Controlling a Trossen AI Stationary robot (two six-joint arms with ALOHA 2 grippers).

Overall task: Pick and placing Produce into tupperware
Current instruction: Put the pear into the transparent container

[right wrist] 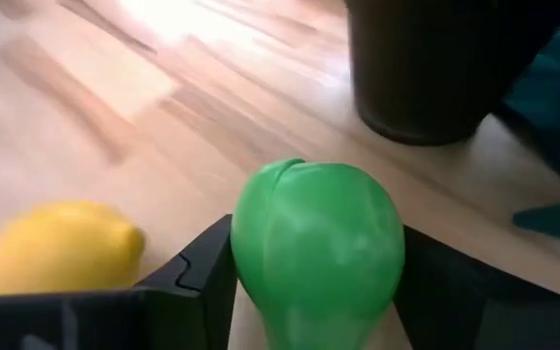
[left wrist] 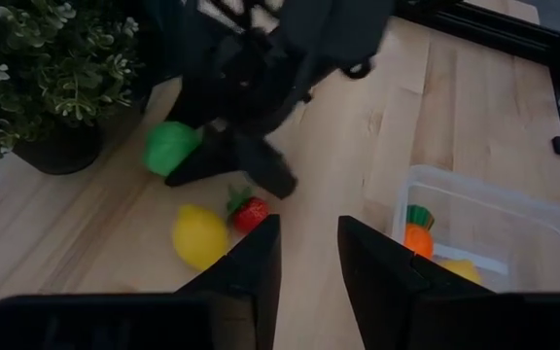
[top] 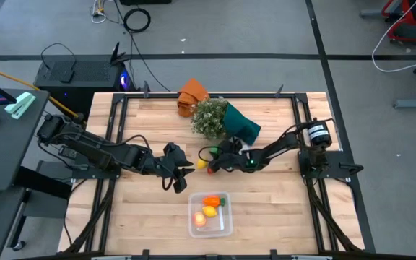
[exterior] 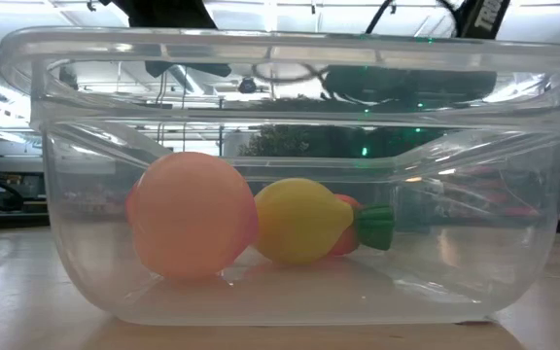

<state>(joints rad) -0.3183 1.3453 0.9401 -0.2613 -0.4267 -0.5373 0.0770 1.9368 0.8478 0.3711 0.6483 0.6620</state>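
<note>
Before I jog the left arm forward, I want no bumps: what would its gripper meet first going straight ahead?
Probably the red berry and the lemon beside it, then the right gripper holding a green fruit; depth is unclear.

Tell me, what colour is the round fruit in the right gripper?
Green fruit, clearest in the right wrist view.

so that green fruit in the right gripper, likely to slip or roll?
The green fruit looks smooth and glossy, so it may slip between the right gripper fingers. Its rounded shape would probably roll if dropped. It seems rigid, showing no visible squashing.
</note>
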